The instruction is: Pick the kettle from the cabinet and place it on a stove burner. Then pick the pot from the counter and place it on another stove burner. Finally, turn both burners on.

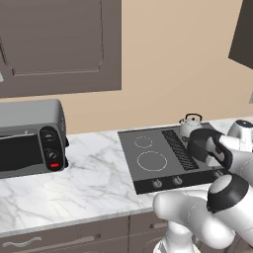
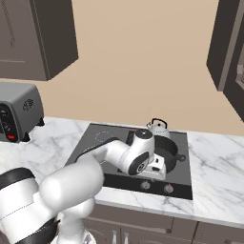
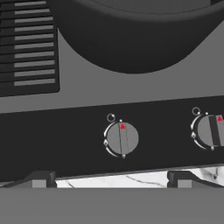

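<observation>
Kettle stands on the back right of the cooktop, with the pot just in front of it on the same side, both on the glass. Two white burner rings lie bare on the cooktop's left half, beside a ribbed vent strip. At the cooktop's front edge the gripper faces a round knob with a red mark, jaws spread wide and empty, a second knob alongside. Left of the cooktop, a grey toaster oven sits on the marble counter.

White marble counter — toaster oven, dark cooktop with kettle, pot.
</observation>
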Available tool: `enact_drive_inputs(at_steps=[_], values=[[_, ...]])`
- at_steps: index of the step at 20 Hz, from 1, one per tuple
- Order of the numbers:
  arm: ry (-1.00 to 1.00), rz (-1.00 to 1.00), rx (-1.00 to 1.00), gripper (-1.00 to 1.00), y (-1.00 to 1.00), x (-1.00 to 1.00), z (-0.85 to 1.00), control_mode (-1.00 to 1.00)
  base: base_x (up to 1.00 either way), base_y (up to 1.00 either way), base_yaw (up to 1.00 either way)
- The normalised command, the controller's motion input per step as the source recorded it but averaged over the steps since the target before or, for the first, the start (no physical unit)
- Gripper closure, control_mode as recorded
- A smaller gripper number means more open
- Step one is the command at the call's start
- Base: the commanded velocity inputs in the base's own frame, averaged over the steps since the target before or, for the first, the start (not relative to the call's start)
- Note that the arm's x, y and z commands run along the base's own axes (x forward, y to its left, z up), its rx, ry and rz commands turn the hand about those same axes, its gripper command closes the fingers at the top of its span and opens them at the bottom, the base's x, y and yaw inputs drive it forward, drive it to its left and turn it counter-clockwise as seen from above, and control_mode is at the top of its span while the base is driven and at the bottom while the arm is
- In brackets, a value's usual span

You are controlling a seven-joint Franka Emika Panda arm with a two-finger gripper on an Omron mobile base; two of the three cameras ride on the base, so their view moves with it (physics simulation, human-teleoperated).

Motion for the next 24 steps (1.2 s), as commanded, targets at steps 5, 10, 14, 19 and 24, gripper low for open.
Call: enact_drive_inputs(at_steps=[5,10,14,19,24], values=[[0.0,0.0,0.0,-1.0,-0.05,0.0,-0.09,-1.0,0.0,0.0,0.0],[0.0,0.0,0.0,-1.0,0.0,0.0,-0.16,-1.0,0.0,0.0,0.0],[0.0,0.0,0.0,-1.0,-0.01,0.02,-0.14,-1.0,0.0,0.0,0.0],[0.0,0.0,0.0,-1.0,-0.03,0.0,-0.11,-1.0,0.0,0.0,0.0],[0.0,0.0,0.0,-1.0,0.0,0.02,-0.13,-1.0,0.0,0.0,0.0]])
